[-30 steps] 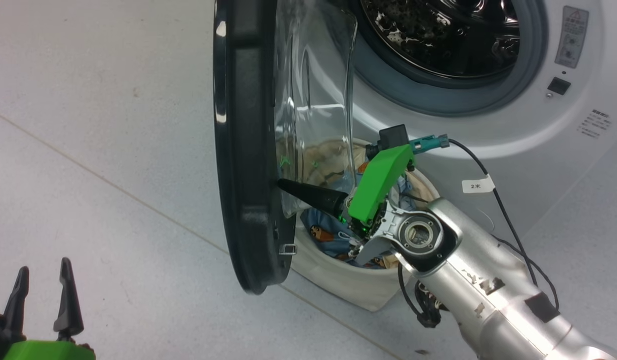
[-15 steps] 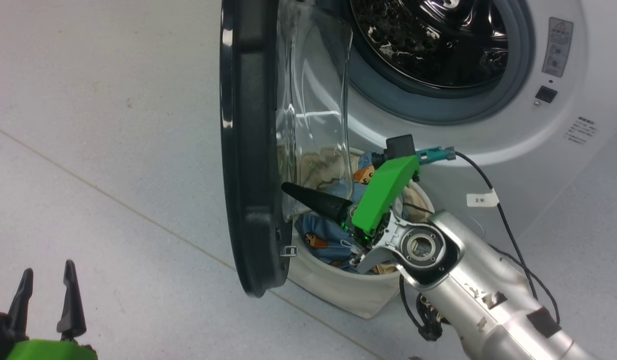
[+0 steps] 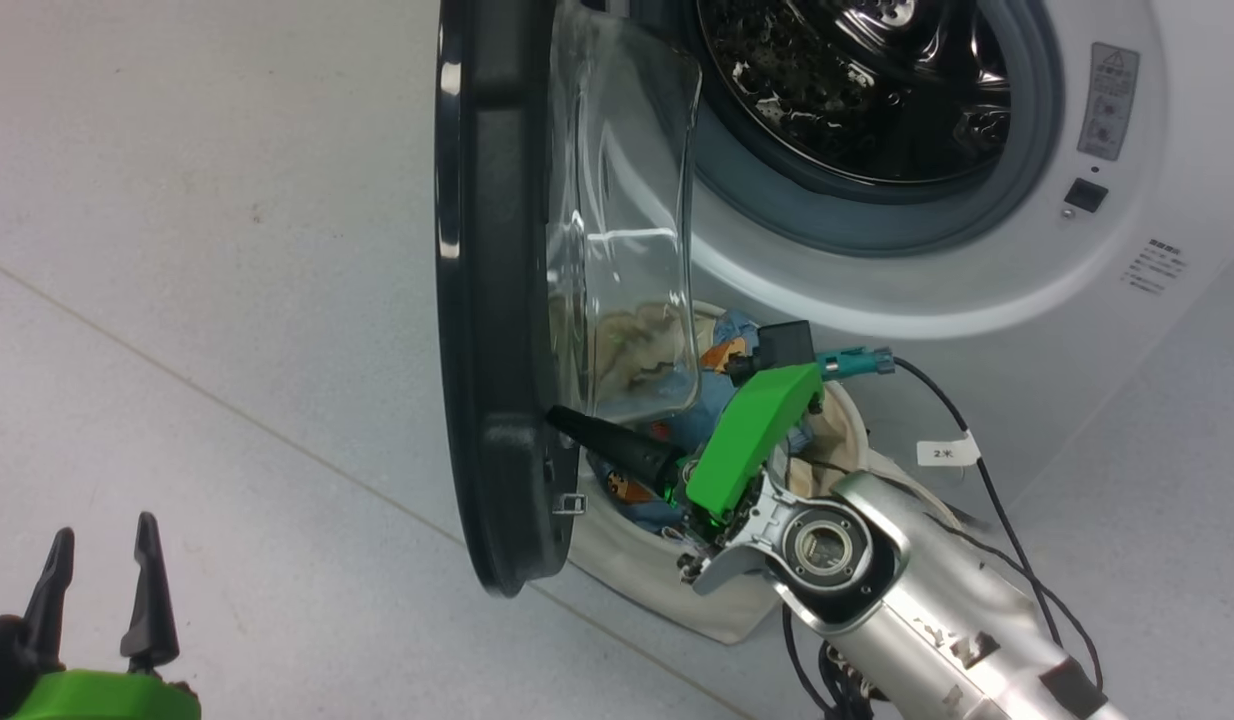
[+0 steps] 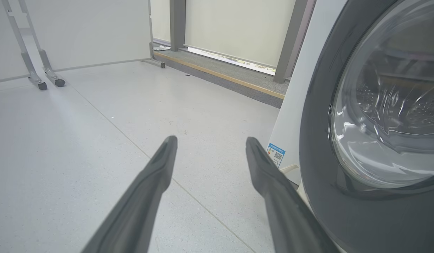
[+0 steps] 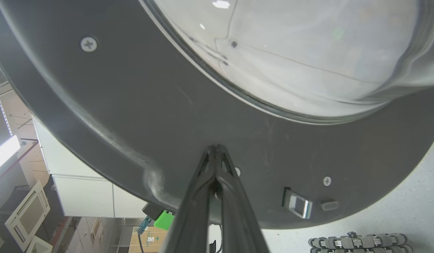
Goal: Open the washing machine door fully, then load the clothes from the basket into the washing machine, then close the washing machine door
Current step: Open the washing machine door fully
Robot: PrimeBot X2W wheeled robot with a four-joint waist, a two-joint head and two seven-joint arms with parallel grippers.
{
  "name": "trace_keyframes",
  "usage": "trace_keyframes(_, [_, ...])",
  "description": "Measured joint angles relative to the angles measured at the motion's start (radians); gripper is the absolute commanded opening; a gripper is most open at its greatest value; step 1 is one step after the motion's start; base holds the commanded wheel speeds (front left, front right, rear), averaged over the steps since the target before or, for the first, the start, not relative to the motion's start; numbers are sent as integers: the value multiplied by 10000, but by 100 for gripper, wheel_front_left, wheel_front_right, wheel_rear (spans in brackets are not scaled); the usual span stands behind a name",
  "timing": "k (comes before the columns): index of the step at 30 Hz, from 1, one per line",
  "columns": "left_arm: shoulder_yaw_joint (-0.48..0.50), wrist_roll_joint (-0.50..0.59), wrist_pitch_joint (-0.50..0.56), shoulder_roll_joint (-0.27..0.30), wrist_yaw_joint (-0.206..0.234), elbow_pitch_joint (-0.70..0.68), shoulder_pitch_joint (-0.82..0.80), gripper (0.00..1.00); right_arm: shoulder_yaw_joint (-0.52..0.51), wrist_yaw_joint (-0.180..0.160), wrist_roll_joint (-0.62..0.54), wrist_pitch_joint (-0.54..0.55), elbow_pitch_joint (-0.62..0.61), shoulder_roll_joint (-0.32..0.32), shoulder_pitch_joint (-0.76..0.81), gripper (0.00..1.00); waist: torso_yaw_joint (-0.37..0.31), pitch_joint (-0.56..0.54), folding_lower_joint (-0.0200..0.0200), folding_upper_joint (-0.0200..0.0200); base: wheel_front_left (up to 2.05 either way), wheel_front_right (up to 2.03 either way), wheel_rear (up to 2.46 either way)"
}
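The washing machine door (image 3: 492, 300) stands edge-on, swung out from the white washing machine (image 3: 977, 270), whose steel drum is dark. My right gripper (image 3: 557, 418) is shut, its tips pressed against the inner face of the door's black rim (image 5: 167, 116) below the clear glass dome (image 5: 291, 49). Behind the door sits the cream basket (image 3: 637, 555) with the blue bear-print clothes (image 3: 722, 350) in it, partly hidden by my right arm. My left gripper (image 3: 102, 545) hangs open over bare floor at the lower left, left of the door's outer rim (image 4: 319, 140).
A metal latch hook (image 5: 297, 206) sticks out of the door's inner rim beside my right fingertips. A wheeled metal frame (image 4: 41, 73) and a raised threshold (image 4: 220, 73) stand far off across the grey floor. A black cable with a white tag (image 3: 945, 452) trails from my right wrist.
My right gripper has slid along the door's inner rim, still shut against it. The head view has shifted slightly. The left gripper stays open in place.
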Motion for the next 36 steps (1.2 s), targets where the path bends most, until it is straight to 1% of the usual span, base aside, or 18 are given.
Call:
trace_keyframes(4, [-79, 0, 0, 50, -2, 117, -5, 100, -75, 0, -140, -320, -247, 2, 0, 0, -46, -112, 0, 0, 0, 0, 0])
trace_keyframes(5, [-111, 0, 0, 73, -4, 142, -13, 100, -132, 0, -232, -460, -378, -4, 2, 9, -64, -156, 0, 0, 0, 0, 0])
trace_keyframes(6, [-134, 0, 0, 86, -4, 173, -30, 100, -188, 0, -351, -637, -543, -38, 7, 54, -82, -202, 0, 0, 0, 0, 0])
trace_keyframes(7, [-165, 0, 0, 105, -8, 198, -49, 100, -230, 0, -533, -842, -721, -123, 14, 93, -103, -247, 0, 0, 0, 0, 0])
trace_keyframes(8, [-188, 0, 0, 121, -10, 232, -71, 100, -253, 0, -784, -1074, -895, -259, 23, 100, -124, -292, -1, 0, 0, 0, 0])
trace_keyframes(10, [-263, 0, 0, 155, -10, 311, -111, 100, -359, 0, -1321, -1699, -1220, -646, 141, 100, -170, -390, 0, 0, 0, 0, 0])
trace_keyframes(12, [-359, 2, 0, 190, -10, 397, -157, 100, -376, 0, -2086, -2476, -1398, -1177, 361, 100, -221, -488, 0, 0, 0, 0, 0])
trace_keyframes(14, [-466, 2, 0, 226, -10, 449, -194, 100, -364, 0, -2978, -3465, -1440, -1705, 601, 100, -272, -590, 0, 0, 0, 0, 0])
trace_keyframes(17, [-581, 52, 0, 253, -10, 525, -201, 100, -196, 0, -4740, -5072, -1200, -2452, 846, 100, -346, -751, 0, 0, 0, 0, 0])
trace_keyframes(20, [-708, 77, 0, 299, -12, 621, -200, 100, -268, 2, -6240, -5697, -802, -2780, 1153, 100, -422, -897, 1, 0, 0, 0, 0])
trace_keyframes(22, [-763, 77, 0, 328, -12, 639, -200, 100, -635, 2, -7064, -5781, -627, -2778, 1543, 100, -473, -990, 1, 0, 0, 0, 0])
trace_keyframes(25, [-775, 77, 0, 382, -12, 637, -200, 100, -1950, 4, -8615, -5783, -752, -2642, 2370, 100, -542, -1090, 1, 0, 0, 0, 0])
trace_keyframes(27, [-777, 77, 0, 393, -12, 633, -199, 100, -2874, 4, -9584, -5785, -1001, -2433, 2964, 100, -569, -1134, 1, 0, 0, 0, 0])
trace_keyframes(29, [-784, 77, 0, 397, -12, 629, -198, 100, -3434, 4, -10495, -5785, -1254, -2203, 3559, 100, -586, -1156, 1, 0, 0, 0, 0])
trace_keyframes(32, [-798, 77, 0, 408, -12, 623, -197, 100, -4023, 4, -11459, -5785, -1507, -1875, 4407, 100, -593, -1162, 1, 0, 0, 0, 0])
trace_keyframes(36, [-796, 75, 0, 451, -12, 623, -195, 100, -4424, 6, -11935, -5785, -1661, -1586, 5008, 100, -680, -1127, 1, 0, 0, 0, 0])
